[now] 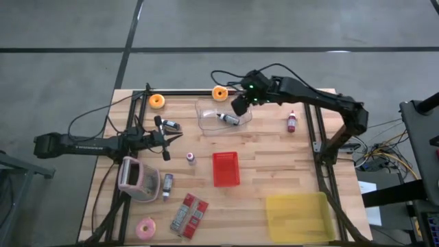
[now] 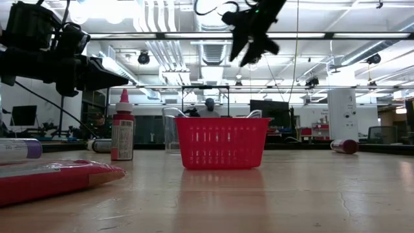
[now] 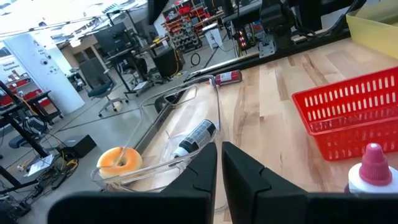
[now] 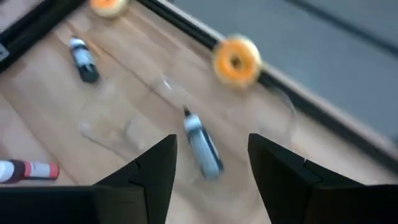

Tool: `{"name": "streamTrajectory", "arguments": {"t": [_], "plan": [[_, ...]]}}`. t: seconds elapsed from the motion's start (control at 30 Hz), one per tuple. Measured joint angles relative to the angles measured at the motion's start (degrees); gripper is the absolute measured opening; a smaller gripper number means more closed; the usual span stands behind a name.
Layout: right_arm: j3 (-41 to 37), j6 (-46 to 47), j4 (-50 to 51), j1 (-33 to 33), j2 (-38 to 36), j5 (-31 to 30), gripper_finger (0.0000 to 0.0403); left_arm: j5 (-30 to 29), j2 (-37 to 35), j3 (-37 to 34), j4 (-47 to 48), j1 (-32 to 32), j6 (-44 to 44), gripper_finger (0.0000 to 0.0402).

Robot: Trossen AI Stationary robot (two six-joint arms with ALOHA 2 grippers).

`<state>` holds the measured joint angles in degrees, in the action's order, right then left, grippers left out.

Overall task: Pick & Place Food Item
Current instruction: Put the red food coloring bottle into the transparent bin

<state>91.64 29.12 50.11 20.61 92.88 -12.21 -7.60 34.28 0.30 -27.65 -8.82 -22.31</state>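
Two orange donuts (image 1: pixel 157 101) (image 1: pixel 219 94) lie at the table's far edge, and a pink donut (image 1: pixel 145 228) lies at the near left. A clear container (image 1: pixel 223 115) holds a dark tube (image 4: pixel 202 146). My right gripper (image 4: pixel 211 149) hangs open high above that container, with nothing between its fingers; the low view shows it (image 2: pixel 253 45) well above the table. My left gripper (image 1: pixel 168 140) is shut and empty at the left, pointing level toward the container (image 3: pixel 161 168). A red basket (image 1: pixel 226 169) stands mid-table.
A yellow tray (image 1: pixel 298 216) sits at the near right and a red bottle (image 1: pixel 292 122) at the far right. A pink-and-white container (image 1: pixel 137 178), red packets (image 1: pixel 188 214), a pink-capped bottle (image 1: pixel 191 158) and loose tubes (image 1: pixel 167 185) lie on the left half.
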Motion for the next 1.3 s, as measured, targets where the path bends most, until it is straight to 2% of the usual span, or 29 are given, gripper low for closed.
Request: {"name": "streamTrajectory", "arguments": {"t": [0.13,0.3,0.47,0.67,0.87,1.13,1.3], "plan": [[0.0,10.4,10.4,-0.1,-2.5,-0.9,0.0185,-0.1,0.0,0.0,0.1,0.0,0.0,0.0028],[0.0,20.7,21.8,-0.1,-2.9,-6.8,0.0182,-0.1,0.0,0.0,0.3,0.0,0.0,0.0028],[-1.9,29.8,27.9,-0.1,-2.5,-11.1,0.0185,-0.1,0.0,0.0,0.3,0.0,0.0,0.0028],[-9.4,33.9,27.8,2.1,-3.3,-11.4,0.0185,0.0,0.0,0.0,0.3,0.0,0.0,0.0028],[-18.5,35.0,25.1,5.6,-5.2,-6.2,0.0185,0.0,0.0,0.0,0.3,0.0,0.0,0.0028],[-32.5,33.0,14.1,11.2,-12.5,-0.9,0.0185,0.0,0.0,0.0,0.3,0.0,0.0,0.0028],[-38.9,34.5,10.9,12.3,-17.3,-0.1,0.0185,0.0,0.0,0.0,0.3,0.0,0.0,0.0028]]}}
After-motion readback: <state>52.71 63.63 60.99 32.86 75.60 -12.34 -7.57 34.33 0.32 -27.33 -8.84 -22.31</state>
